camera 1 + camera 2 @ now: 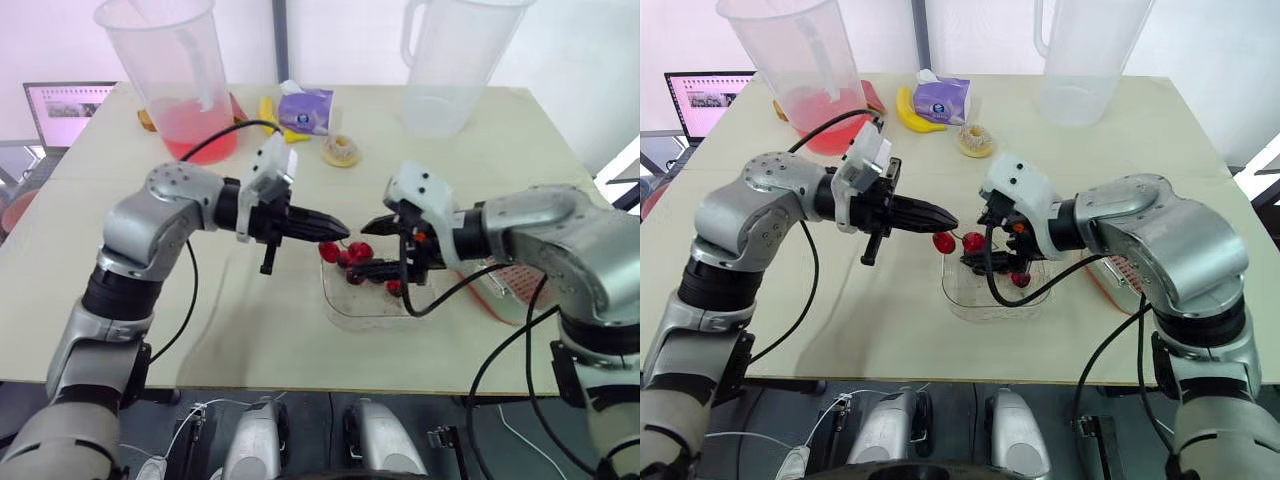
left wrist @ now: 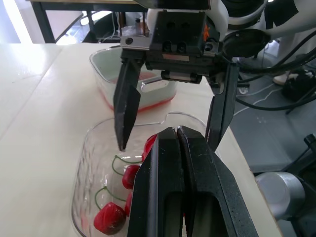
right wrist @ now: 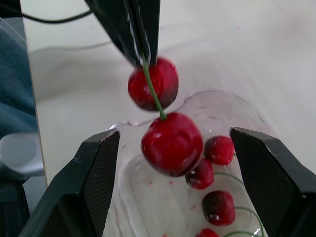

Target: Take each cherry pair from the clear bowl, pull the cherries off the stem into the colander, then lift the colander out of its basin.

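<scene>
So the left gripper [image 1: 945, 217] has its fingers clamped on the cherry pair's [image 3: 170, 143] stem over the clear bowl [image 1: 960, 305]. My guess is that's so the right gripper [image 1: 978, 240], fingers spread wide, can straddle one cherry and pull.

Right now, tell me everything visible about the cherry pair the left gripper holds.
The cherry pair is two glossy dark-red cherries on one thin green stem. The shut left gripper pinches the stem, so it hangs over the clear bowl, one cherry lower, between the open right gripper's fingers with gaps on both sides.
</scene>
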Robot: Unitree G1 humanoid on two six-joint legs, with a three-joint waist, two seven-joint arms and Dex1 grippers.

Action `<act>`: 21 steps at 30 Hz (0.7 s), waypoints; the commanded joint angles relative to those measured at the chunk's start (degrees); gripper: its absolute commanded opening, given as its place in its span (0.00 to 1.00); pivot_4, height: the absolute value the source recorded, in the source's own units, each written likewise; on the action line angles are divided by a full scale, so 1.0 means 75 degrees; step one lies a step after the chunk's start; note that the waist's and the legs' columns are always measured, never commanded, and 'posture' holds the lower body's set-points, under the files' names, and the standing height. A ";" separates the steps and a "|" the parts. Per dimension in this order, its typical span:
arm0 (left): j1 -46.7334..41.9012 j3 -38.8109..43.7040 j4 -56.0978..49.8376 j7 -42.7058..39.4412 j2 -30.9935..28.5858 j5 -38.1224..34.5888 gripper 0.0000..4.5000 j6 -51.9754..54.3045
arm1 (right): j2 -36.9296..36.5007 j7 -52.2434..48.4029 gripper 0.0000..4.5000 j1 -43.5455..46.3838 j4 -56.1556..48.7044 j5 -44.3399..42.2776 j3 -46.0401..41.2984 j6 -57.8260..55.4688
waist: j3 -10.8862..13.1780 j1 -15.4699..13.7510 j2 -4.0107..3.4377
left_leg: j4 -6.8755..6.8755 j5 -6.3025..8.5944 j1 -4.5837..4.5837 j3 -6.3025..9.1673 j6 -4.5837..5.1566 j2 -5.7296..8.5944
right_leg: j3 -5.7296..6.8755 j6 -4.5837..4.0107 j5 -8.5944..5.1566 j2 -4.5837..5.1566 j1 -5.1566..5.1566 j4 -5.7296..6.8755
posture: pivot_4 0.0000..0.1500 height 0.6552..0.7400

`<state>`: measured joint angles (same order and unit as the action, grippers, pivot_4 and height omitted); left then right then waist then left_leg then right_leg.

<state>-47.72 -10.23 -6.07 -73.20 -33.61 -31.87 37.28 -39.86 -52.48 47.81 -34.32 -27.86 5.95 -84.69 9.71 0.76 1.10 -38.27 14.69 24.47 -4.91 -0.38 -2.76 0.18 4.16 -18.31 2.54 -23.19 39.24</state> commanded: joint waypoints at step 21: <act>-0.0267 0.0315 0.0048 0.0282 0.0097 -0.0170 0.00 0.0129 | -0.0673 0.1174 0.16 -0.0548 0.0089 -0.0783 0.0388 0.0010 | 0.0001 0.0021 0.0000 | 0.0001 0.0002 0.0003 0.0000 0.0003 -0.0001 | -0.0001 0.0001 0.0000 -0.0001 -0.0002 -0.0003 | 1.00 1.00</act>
<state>-48.09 -9.71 -4.97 -71.07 -32.96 -32.25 38.39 -44.52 -44.48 42.84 -32.38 -32.93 10.71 -84.18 9.71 0.91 1.10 -38.26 14.70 24.49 -4.92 -0.36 -2.77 0.17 4.16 -18.31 2.53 -23.22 39.22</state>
